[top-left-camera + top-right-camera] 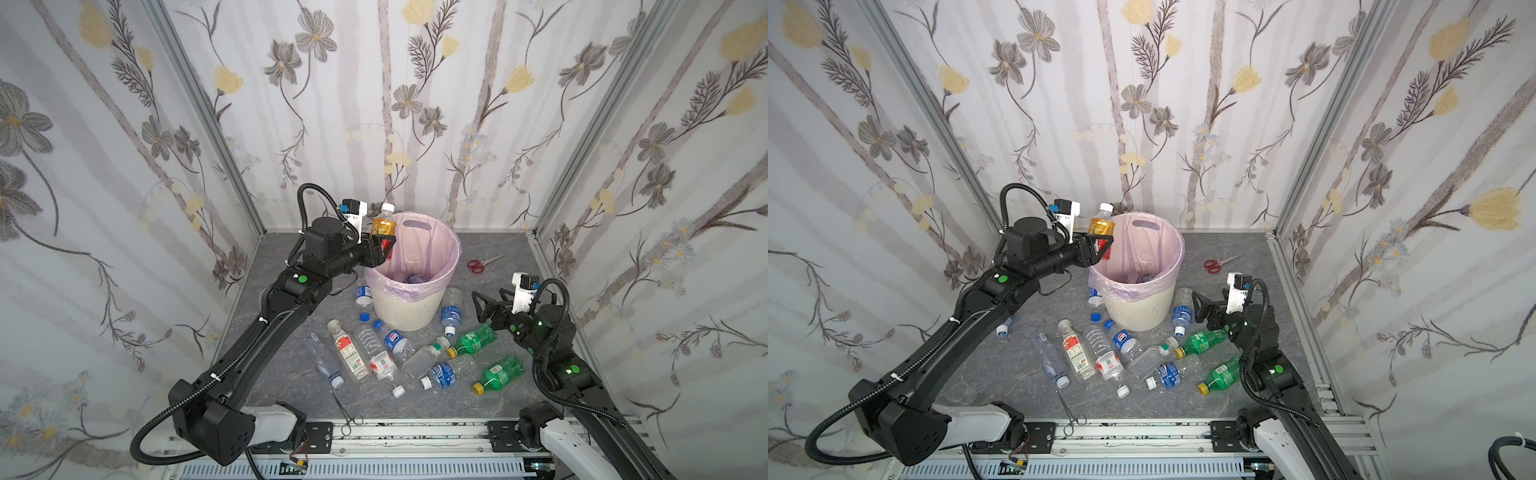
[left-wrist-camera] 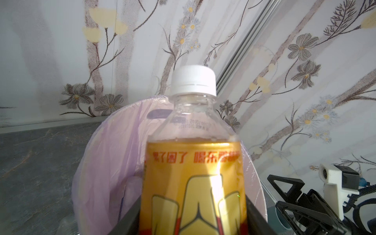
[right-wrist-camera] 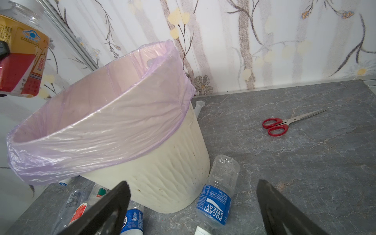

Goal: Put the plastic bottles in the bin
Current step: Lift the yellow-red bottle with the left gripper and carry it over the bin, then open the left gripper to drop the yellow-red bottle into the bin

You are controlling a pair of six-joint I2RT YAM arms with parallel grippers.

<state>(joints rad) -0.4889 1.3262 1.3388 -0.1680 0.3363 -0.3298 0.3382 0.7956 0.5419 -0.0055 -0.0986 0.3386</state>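
- My left gripper (image 1: 384,246) (image 1: 1102,246) is clamped on the orange bottle (image 1: 383,226) (image 1: 1101,226), with a jaw on each side of its label low on the body.
- The orange bottle (image 2: 193,166) stands upright in that grip, its white cap above the gripper.
- The bin (image 1: 409,305) (image 1: 1142,309) sits just beyond and below my left gripper. The held bottle is up at the rim on my gripper's side, clear of the table (image 1: 498,399).
- In the left wrist view the bin's pink liner (image 2: 105,162) fills the space right behind the bottle.
- Down inside the bin, well below my left gripper, lies one bottle with a blue label (image 1: 415,278).
- My right gripper (image 1: 478,307) (image 1: 1197,307) is spread wide and holds nothing. It hangs low over the table.
- Just ahead of it a blue-label bottle (image 3: 215,205) (image 1: 451,313) lies on the table, cap toward the gripper and base at the bin's wall (image 3: 162,179).
- Two green bottles (image 1: 473,337) (image 1: 498,372) lie near my right gripper, back toward its arm.
- More bottles (image 1: 374,353) lie scattered on the table, well below and behind my left gripper.
- Scissors (image 3: 276,126) (image 1: 478,265) lie ahead of my right gripper, well apart from it.
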